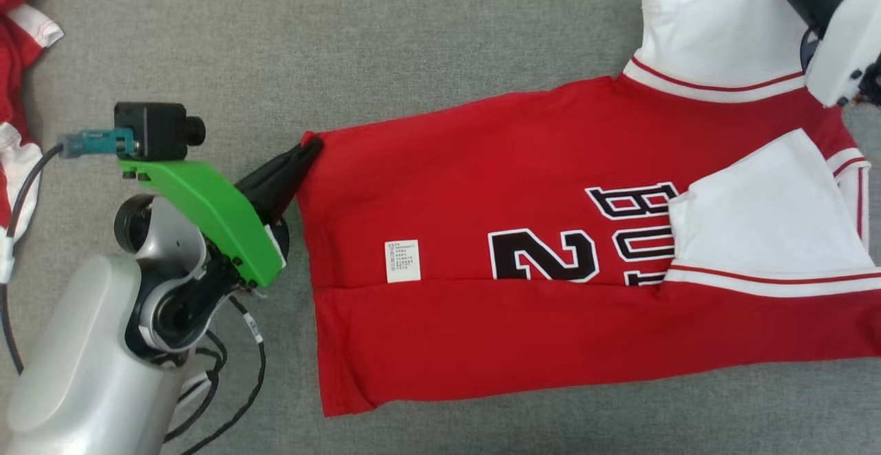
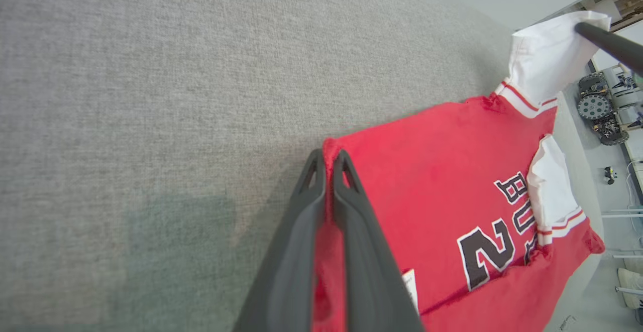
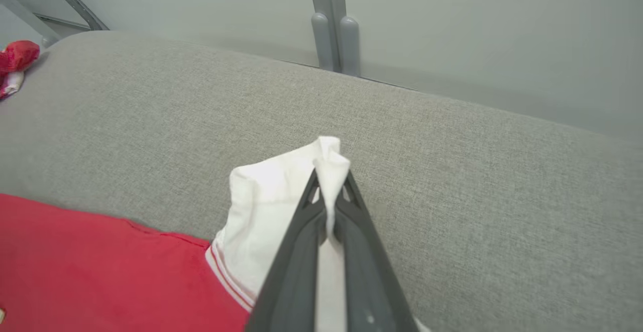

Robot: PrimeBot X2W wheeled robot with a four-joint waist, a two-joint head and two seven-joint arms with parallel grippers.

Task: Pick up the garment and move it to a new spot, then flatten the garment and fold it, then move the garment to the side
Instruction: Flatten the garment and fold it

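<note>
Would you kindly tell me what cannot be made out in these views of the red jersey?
Head view: the black lettering on the red jersey with white sleeves is partly covered by its folded white sleeve.
Head view: the print on the small white care label is too small to read.
Head view: a second red-and-white garment is cut off by the left edge.

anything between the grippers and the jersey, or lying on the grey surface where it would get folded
Nothing visible. The left gripper pinches a red hem corner of the jersey, and the right gripper pinches its white sleeve. Another red and white garment lies apart from it, at the left edge of the grey surface in the head view.
</note>
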